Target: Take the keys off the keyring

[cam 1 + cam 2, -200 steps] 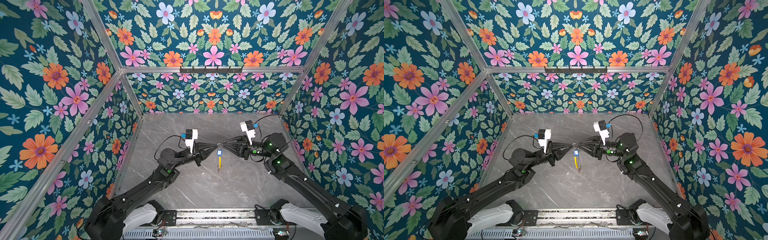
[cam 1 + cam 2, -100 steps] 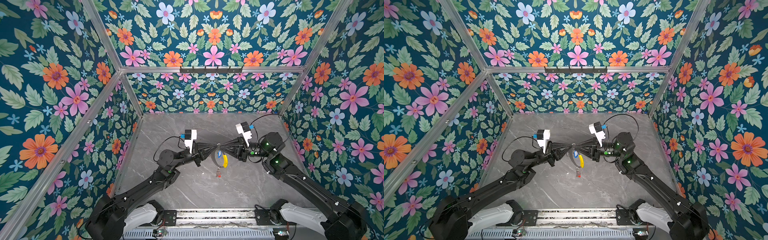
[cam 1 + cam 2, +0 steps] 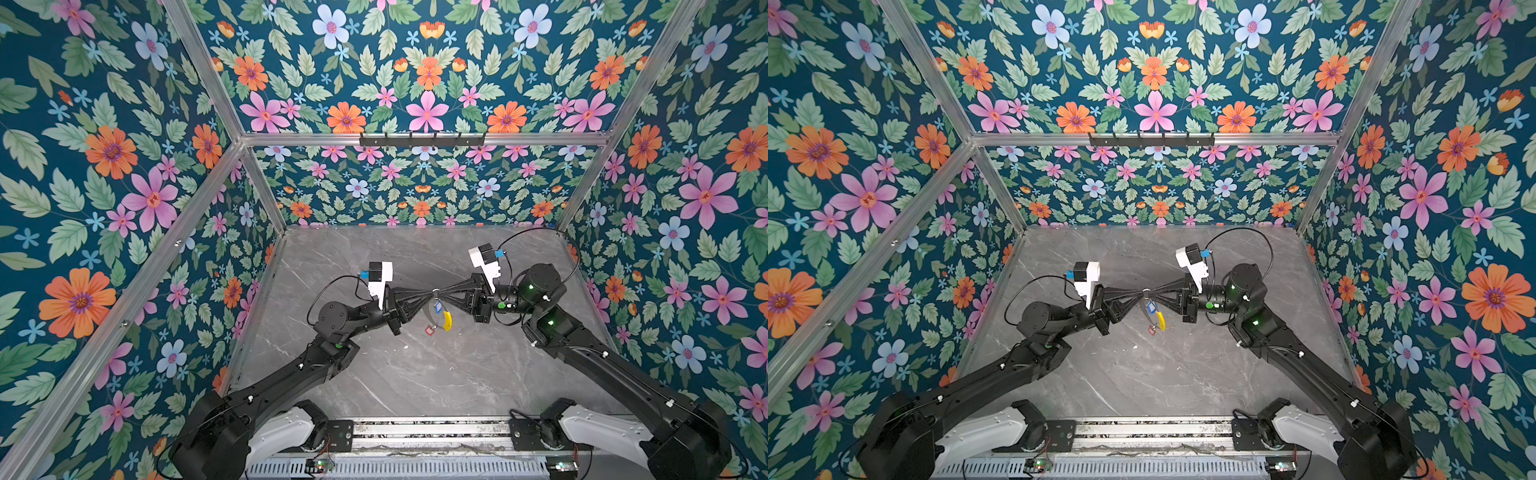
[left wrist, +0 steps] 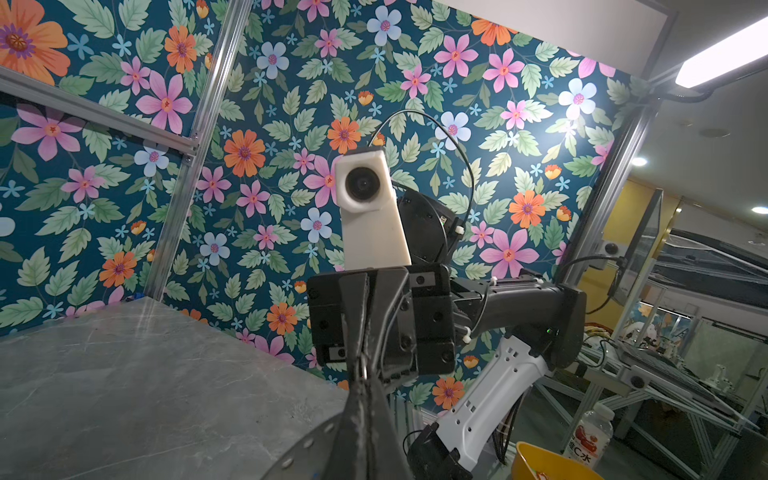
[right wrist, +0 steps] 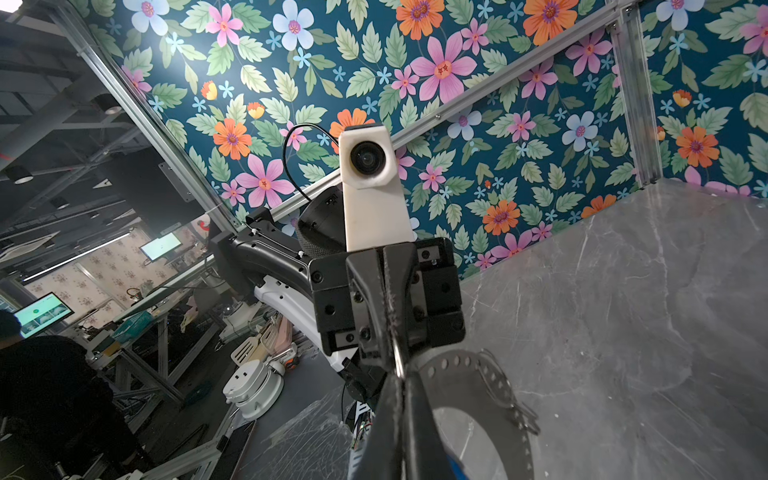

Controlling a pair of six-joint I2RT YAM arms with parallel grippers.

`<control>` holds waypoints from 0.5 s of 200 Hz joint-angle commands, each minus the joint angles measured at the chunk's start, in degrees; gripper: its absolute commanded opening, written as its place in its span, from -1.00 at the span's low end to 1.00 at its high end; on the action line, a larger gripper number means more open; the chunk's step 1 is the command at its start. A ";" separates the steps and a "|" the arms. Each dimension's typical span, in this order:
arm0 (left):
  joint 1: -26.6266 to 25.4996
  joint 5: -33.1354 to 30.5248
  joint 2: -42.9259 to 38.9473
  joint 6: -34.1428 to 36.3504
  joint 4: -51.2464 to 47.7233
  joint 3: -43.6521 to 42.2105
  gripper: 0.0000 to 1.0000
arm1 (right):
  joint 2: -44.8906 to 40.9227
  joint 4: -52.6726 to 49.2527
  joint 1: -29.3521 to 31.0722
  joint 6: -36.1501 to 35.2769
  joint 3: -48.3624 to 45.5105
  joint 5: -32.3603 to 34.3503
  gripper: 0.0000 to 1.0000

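Both jaws now pinch the keyring, our right jaws having just closed; keys hang on it, unremoved.

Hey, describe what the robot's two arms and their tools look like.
The left arm and right arm are black with white base shells and small green lights. The left tool and right tool taper into slim black fingers. Each wrist carries a white camera block with a looping black cable.

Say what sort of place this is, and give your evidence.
Probably a robotics lab test cell: floral-papered walls on aluminium framing enclose two robot arms, and monitors show in the room beyond.
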 commanded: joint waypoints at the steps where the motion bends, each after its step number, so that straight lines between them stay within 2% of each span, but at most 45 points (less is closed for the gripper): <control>1: 0.35 0.01 -0.79 1.34 -3.55 0.76 -1.00 | -1.41 -3.67 0.00 -2.42 1.13 1.18 -1.00; 5: 0.49 -0.12 -1.01 1.49 -4.70 0.96 -0.98 | -1.85 -5.32 -0.03 -3.14 1.30 1.62 -1.00; 23: 1.94 0.03 -2.37 1.67 -8.67 1.09 -0.51 | -3.25 -17.14 -0.05 -8.08 3.80 4.55 -1.00; 34: 3.43 1.51 -2.54 1.50 -11.87 1.78 -0.35 | -3.67 -26.25 0.09 -11.85 5.90 6.41 -1.00; 57: 5.93 5.47 -1.36 -2.27 -11.87 2.27 -0.24 | -4.12 -37.08 0.29 -17.78 8.61 10.25 -1.00; 73: 6.69 10.23 0.20 -4.30 -11.40 4.06 -0.09 | -3.03 -43.90 0.28 -21.68 11.81 10.20 -1.00; 100: 6.61 14.93 1.21 -4.74 -11.91 6.07 -0.07 | -1.46 -48.93 0.36 -25.13 14.84 9.33 -1.00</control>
